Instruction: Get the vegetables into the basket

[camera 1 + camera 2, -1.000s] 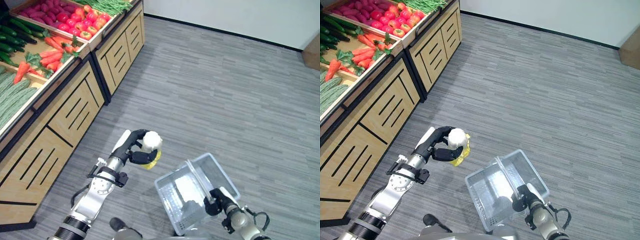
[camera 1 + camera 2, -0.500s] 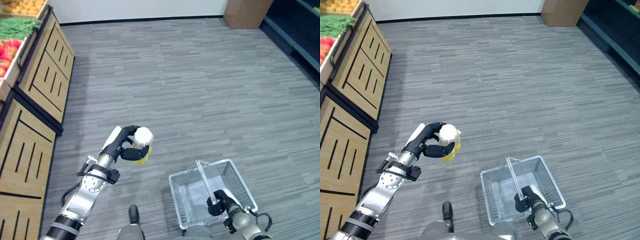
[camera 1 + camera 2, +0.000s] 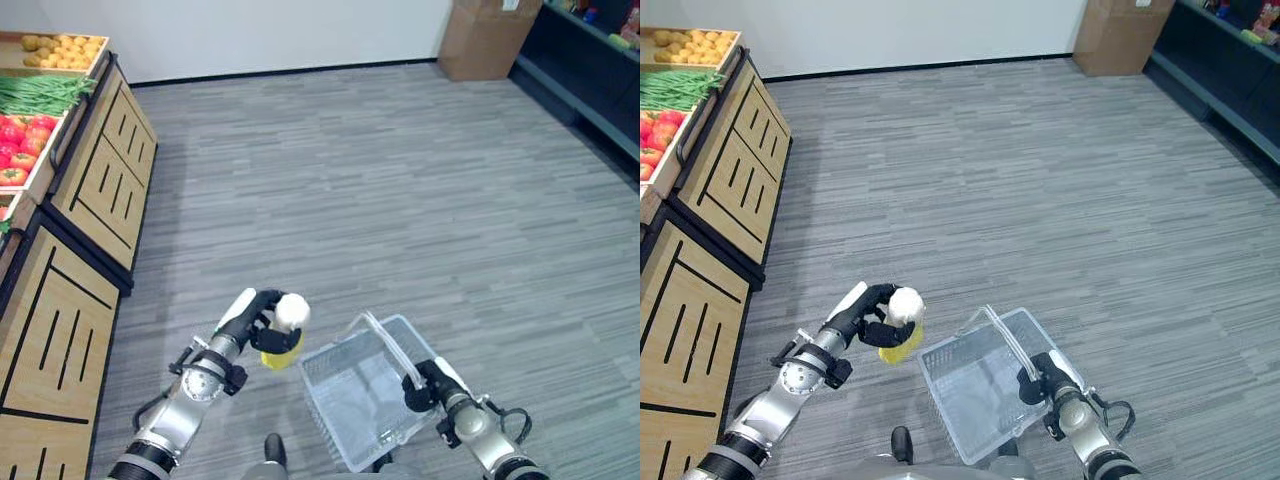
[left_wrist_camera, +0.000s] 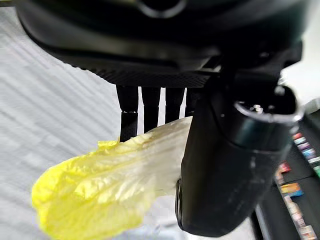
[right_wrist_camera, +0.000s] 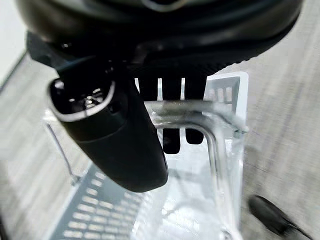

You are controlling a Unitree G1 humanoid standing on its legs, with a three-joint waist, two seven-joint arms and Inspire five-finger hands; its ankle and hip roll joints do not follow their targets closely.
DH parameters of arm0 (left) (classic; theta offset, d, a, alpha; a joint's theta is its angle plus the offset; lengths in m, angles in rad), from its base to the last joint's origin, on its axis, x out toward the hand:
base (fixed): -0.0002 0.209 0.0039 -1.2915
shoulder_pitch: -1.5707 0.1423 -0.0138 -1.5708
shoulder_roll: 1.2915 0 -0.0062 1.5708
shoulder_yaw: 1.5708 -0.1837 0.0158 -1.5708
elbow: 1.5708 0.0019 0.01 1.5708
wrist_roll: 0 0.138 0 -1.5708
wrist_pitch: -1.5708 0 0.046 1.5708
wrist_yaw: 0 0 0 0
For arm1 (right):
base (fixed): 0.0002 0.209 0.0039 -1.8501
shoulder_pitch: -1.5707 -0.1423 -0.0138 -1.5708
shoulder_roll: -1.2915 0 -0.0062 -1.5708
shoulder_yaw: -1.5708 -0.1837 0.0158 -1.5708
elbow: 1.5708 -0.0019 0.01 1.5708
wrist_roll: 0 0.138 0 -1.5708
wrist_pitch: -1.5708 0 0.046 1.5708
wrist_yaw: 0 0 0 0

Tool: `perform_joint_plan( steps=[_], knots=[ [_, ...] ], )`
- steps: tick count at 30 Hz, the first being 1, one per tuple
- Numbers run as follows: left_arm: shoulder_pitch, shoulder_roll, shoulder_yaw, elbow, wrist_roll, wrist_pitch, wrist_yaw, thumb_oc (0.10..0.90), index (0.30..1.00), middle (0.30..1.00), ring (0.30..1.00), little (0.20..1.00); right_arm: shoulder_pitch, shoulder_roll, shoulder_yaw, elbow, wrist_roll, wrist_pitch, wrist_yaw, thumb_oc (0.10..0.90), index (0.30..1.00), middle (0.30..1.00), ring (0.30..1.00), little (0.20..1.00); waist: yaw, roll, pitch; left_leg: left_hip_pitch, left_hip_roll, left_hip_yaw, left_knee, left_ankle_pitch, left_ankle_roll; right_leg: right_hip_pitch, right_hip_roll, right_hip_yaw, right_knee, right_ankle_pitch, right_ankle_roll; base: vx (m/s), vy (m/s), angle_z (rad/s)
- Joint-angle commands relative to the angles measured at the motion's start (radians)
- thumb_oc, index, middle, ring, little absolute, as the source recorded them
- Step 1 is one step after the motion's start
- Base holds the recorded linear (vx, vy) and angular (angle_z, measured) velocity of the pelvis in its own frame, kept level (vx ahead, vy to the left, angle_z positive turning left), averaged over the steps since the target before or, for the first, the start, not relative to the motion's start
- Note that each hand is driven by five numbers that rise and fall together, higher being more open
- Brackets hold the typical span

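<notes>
While the left hand has its fingers and thumb curled round a pale yellow leafy cabbage, it holds the vegetable in the air just beside the basket's far-left corner. The right hand is wrapped round the basket handle, carrying it above the floor. The cabbage looks light, soft and easily bruised; its firmer white stem end seems the safer hold, leaves hanging free.
</notes>
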Motion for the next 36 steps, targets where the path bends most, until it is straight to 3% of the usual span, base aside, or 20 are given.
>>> perform_joint_plan(
  steps=[1,6,14,18,20,25,29,36],
  knots=[
    [-0.150,0.004,-0.021,-0.017,0.098,-0.056,0.049,0.400,0.300,0.300,0.300,0.300,-0.150,-0.054,-0.017,-0.061,-0.014,-0.042,-0.040,0.400,0.300,0.300,0.300,0.300,0.031,0.001,-0.044,0.052,0.005,0.039,0.008,-0.082,0.007,-0.053,-0.043,0.008,0.055,0.024,0.089,0.04,0.002,-0.05],
    [-0.191,0.007,-0.053,0.016,0.177,-0.047,0.056,0.400,0.300,0.300,0.300,0.300,-0.173,-0.059,-0.008,-0.147,-0.023,-0.035,-0.037,0.400,0.300,0.300,0.300,0.300,0.032,0.007,-0.045,0.065,0.009,0.045,0.008,-0.081,0.005,-0.049,-0.040,0.018,0.055,0.019,0.084,0.03,-0.010,-0.13],
    [-0.279,-0.018,-0.162,0.097,0.303,-0.040,0.051,0.400,0.300,0.300,0.300,0.300,-0.220,-0.081,0.057,-0.301,-0.095,-0.028,-0.003,0.400,0.300,0.300,0.300,0.300,0.017,0.039,-0.042,0.067,0.012,0.053,0.012,-0.079,-0.003,-0.050,-0.036,0.026,0.044,0.015,0.075,0.01,-0.026,-0.06],
    [-0.322,-0.052,-0.229,0.136,0.345,-0.048,0.046,0.400,0.300,0.300,0.300,0.300,-0.257,-0.084,0.104,-0.319,-0.145,-0.028,0.006,0.400,0.300,0.300,0.300,0.300,0.012,0.060,-0.034,0.060,0.012,0.058,0.013,-0.075,-0.007,-0.052,-0.037,0.028,0.033,0.016,0.073,-0.01,-0.015,-0.06],
    [-0.363,-0.093,-0.281,0.193,0.369,-0.045,0.046,0.400,0.300,0.300,0.300,0.300,-0.284,-0.079,0.129,-0.359,-0.138,-0.037,0.007,0.400,0.300,0.300,0.300,0.300,-0.001,0.082,-0.024,0.049,0.011,0.061,0.010,-0.068,-0.011,-0.066,-0.040,0.030,0.028,0.023,0.074,-0.04,0.008,-0.05],
    [-0.419,-0.147,-0.338,0.272,0.401,-0.043,0.062,0.400,0.300,0.300,0.300,0.300,-0.310,-0.081,0.165,-0.458,-0.124,-0.051,0.015,0.400,0.300,0.300,0.300,0.300,-0.017,0.104,-0.013,0.024,0.016,0.069,0.008,-0.054,-0.020,-0.088,-0.043,0.032,0.014,0.039,0.075,-0.04,0.002,-0.01],
    [-0.457,-0.199,-0.387,0.358,0.434,-0.035,0.068,0.400,0.300,0.300,0.300,0.300,-0.312,-0.081,0.188,-0.537,-0.087,-0.069,0.020,0.400,0.300,0.300,0.300,0.300,-0.034,0.110,-0.002,0.011,0.028,0.083,0.008,-0.045,-0.027,-0.109,-0.038,0.044,0.009,0.049,0.077,-0.05,-0.026,-0.09],
    [-0.501,-0.303,-0.443,0.585,0.476,-0.018,0.098,0.400,0.300,0.300,0.300,0.300,-0.305,-0.104,0.211,-0.721,0.009,-0.110,0.019,0.400,0.300,0.300,0.300,0.300,-0.062,0.089,0.014,0.000,0.055,0.121,0.008,-0.031,-0.039,-0.139,-0.020,0.068,0.005,0.065,0.079,-0.04,-0.041,-0.13]
  ],
)
